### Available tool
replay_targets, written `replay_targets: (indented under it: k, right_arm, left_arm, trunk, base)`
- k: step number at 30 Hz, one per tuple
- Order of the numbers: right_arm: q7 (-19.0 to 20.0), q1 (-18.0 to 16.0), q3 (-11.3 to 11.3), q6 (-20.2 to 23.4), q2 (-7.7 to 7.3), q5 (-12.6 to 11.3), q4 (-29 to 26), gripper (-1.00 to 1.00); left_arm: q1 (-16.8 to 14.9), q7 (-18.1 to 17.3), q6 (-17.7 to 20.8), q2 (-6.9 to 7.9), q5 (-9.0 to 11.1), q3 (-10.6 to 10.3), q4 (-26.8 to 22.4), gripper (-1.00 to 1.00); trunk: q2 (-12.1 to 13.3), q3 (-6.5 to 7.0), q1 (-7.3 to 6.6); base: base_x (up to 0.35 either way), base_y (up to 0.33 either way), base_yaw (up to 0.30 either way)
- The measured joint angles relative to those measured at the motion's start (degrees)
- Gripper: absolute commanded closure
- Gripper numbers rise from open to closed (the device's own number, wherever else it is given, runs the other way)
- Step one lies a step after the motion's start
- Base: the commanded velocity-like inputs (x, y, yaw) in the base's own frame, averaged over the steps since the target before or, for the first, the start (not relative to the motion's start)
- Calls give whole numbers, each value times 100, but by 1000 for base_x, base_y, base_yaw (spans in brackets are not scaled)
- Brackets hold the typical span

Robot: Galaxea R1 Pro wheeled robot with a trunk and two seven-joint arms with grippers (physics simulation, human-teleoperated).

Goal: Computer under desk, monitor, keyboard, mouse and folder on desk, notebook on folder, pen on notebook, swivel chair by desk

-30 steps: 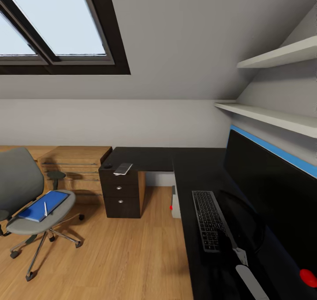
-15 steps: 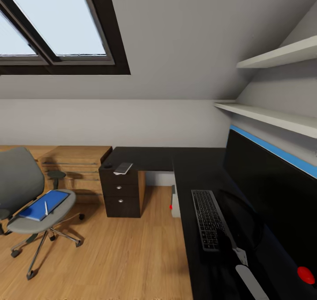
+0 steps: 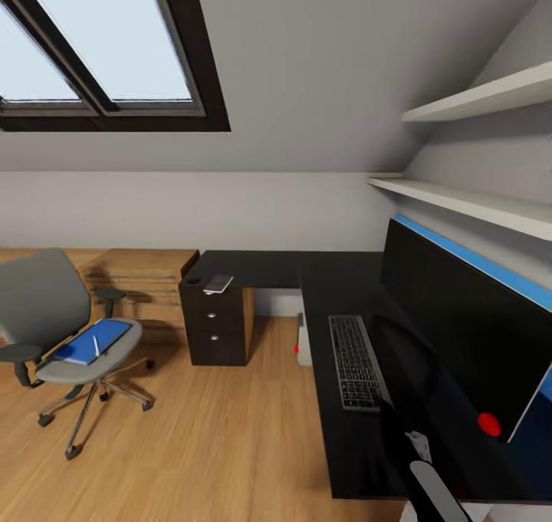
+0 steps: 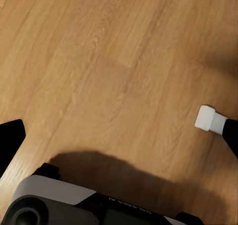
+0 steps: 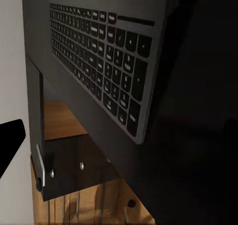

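The grey swivel chair (image 3: 46, 307) stands on the floor at left, apart from the desk. On its seat lies the blue folder (image 3: 92, 341) with the white pen (image 3: 96, 346) on top. The black L-shaped desk (image 3: 345, 438) carries the keyboard (image 3: 353, 361) in front of the wide monitor (image 3: 460, 330). The notebook (image 3: 218, 283) and the small dark mouse (image 3: 193, 281) rest over the drawer unit (image 3: 217, 326). Under the desk is the grey computer (image 3: 304, 343). My left gripper (image 4: 119, 136) hangs open over bare floor. My right gripper (image 5: 119, 136) is open beside the keyboard (image 5: 99, 51), one fingertip (image 5: 10, 140) showing.
A light-wood chest of drawers (image 3: 146, 277) stands against the wall behind the chair. Two white shelves (image 3: 475, 204) jut from the right wall above a blue panel (image 3: 491, 265). The robot's base (image 4: 59, 205) shows above wood floor (image 3: 215, 438), which lies open between chair and desk.
The whole head view has shifted as the camera pulled back: the desk's near edge now shows and the chair sits fuller in frame. Nothing on the desk or chair has moved.
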Motion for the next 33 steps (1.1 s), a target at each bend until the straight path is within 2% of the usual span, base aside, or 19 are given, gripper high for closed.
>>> replay_targets:
  k: [9,18,24,33]
  right_arm:
    - [0,0,8,0,5,2,4,-100]
    - [0,0,19,0,8,2,8,-100]
    - [0,0,39,-1,17,8,11,-100]
    - [4,0,51,-7,54,16,42,-100]
  left_arm:
    - [0,0,0,0,-4,0,0,-100]
    - [0,-1,0,3,2,1,11,-100]
    - [0,-1,-5,1,-19,3,279,-100]
    - [0,-2,-14,6,-34,10,387,-100]
  trunk:
    - [0,0,0]
    - [0,0,0]
    - [0,0,0]
    - [0,0,0]
  base:
    - [-262,-12,0]
    - [-268,-122,0]
    - [-295,-144,0]
    - [-308,-130,0]
